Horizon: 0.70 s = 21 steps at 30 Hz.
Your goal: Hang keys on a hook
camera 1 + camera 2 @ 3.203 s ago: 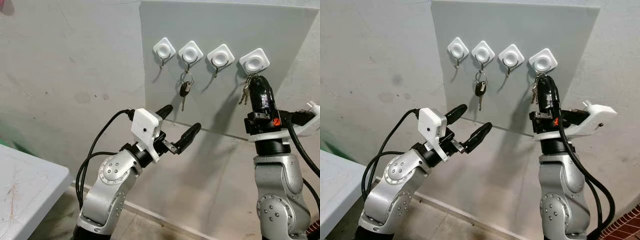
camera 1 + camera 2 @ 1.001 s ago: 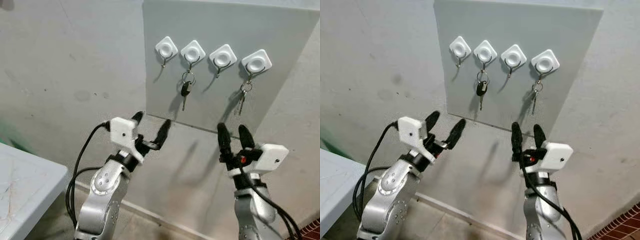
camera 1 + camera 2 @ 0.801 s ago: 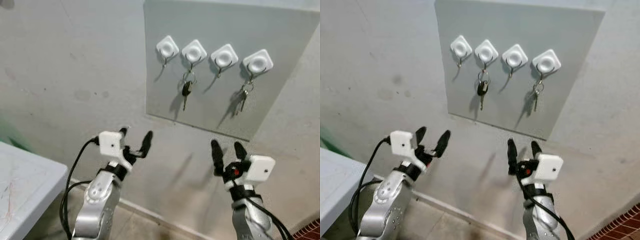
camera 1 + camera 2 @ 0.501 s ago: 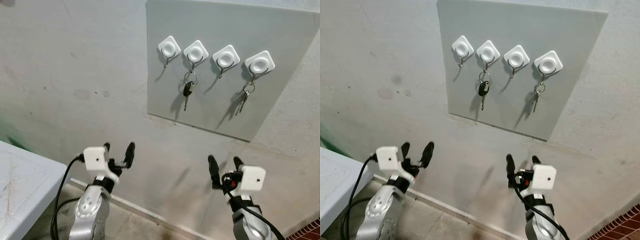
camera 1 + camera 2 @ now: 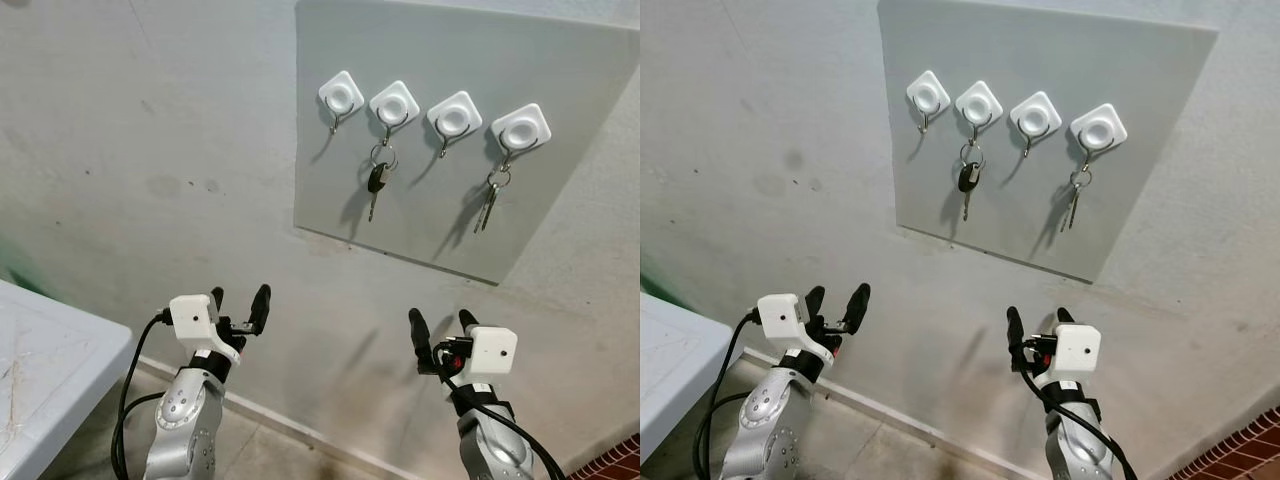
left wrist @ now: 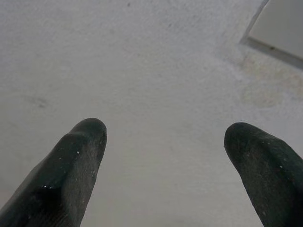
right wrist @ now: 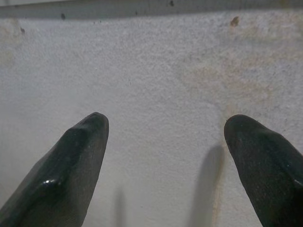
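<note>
Keys hang beyond both grippers: near, the left gripper (image 5: 239, 307) and right gripper (image 5: 440, 332) gape wide, empty. Farther, on the panel (image 5: 580, 120), keys (image 5: 487, 200) dangle from the hook (image 5: 520, 128) nearest its right edge—light, rigid, slippery; best pinched by the ring.

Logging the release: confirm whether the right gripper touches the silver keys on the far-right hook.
Apart. The left eye view shows the right gripper low, its fingers open, with bare wall between it and the silver keys.

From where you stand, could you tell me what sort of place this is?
Probably a bare entry or utility corner of a home: a rough plaster wall carries a grey board with four white hooks, the second hook and fourth hook holding keys, and a white table stands at left.
</note>
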{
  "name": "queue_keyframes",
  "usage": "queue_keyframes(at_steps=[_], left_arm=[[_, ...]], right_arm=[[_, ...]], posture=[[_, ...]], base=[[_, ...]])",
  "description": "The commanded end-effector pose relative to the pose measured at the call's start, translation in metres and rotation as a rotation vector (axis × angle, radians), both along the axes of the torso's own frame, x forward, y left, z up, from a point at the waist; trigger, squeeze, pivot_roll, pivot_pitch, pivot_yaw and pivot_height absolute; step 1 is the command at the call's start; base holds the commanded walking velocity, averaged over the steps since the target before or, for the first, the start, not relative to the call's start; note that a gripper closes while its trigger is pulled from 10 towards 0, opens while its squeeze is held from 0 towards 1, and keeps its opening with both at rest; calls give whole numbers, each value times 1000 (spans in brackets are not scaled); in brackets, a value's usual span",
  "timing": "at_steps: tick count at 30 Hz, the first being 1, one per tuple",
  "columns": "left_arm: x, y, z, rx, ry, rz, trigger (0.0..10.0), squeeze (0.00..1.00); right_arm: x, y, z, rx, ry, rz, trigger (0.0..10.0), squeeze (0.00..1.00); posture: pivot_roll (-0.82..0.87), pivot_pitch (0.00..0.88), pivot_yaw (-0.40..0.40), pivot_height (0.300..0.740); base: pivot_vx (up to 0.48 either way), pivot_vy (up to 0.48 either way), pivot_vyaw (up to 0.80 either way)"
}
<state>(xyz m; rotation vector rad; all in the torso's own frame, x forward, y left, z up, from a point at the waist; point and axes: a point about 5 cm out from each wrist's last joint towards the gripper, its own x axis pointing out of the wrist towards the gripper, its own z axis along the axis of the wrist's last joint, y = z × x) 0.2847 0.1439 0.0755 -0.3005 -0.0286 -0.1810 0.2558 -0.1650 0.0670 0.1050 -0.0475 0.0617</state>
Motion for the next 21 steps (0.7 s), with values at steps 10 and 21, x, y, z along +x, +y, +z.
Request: queue_keyframes(at_steps=[10, 21], left_arm=[[0, 1, 5, -26, -25, 0, 10000, 0], [21, 1, 20, -11, -71, -9, 10000, 0]], right_arm=[[-5, 4, 1, 19, -20, 26, 10000, 0], [18, 7, 12, 30, -61, 32, 10000, 0]], posture=[[-21, 0, -8, 740], [-13, 0, -3, 740]], base=[[0, 0, 0], [0, 0, 0]])
